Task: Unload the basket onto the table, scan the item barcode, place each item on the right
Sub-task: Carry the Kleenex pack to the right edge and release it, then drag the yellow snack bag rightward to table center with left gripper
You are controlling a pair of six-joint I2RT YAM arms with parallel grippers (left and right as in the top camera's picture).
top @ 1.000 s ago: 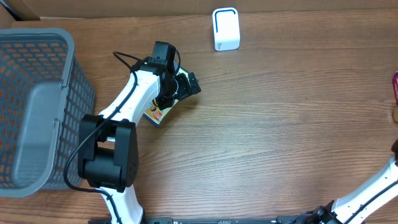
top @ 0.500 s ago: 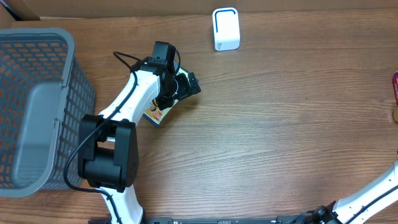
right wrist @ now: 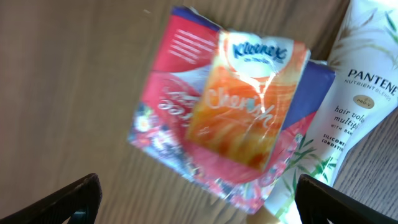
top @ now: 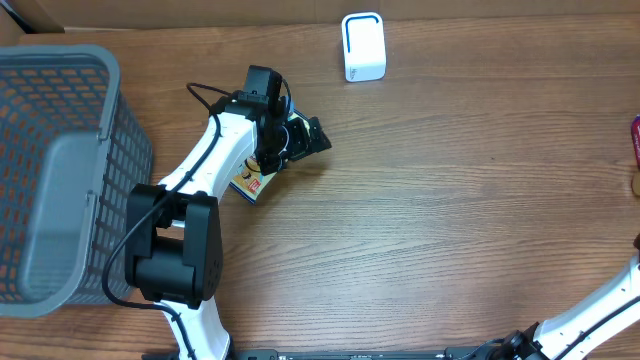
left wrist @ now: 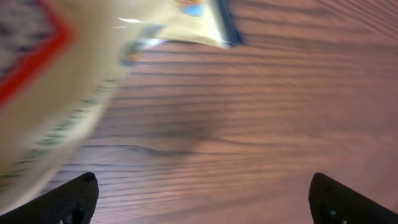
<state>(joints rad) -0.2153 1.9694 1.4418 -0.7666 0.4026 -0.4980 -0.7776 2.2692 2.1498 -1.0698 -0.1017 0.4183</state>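
A flat yellow packet [top: 250, 183] with red and blue print lies on the wood table, partly under my left arm. In the left wrist view the packet [left wrist: 68, 68] is a blur at the upper left. My left gripper [top: 303, 139] hovers just right of it; in its own view the gripper [left wrist: 205, 200] is open over bare wood. The white scanner [top: 363, 46] stands at the back. My right gripper [right wrist: 208, 200] is open above a Kleenex pack [right wrist: 245, 109] that rests on the table, with nothing between its fingers. In the overhead view the right gripper is out of view.
A grey mesh basket [top: 60, 160] fills the left side. A white Pantene tube [right wrist: 357, 87] lies beside the Kleenex pack. Part of a red item [top: 636, 140] shows at the right edge. The right arm's white link [top: 600, 300] crosses the lower right corner.
My left gripper has shifted slightly to the right, away from the packet, which has stayed put. The right arm's link has barely moved.
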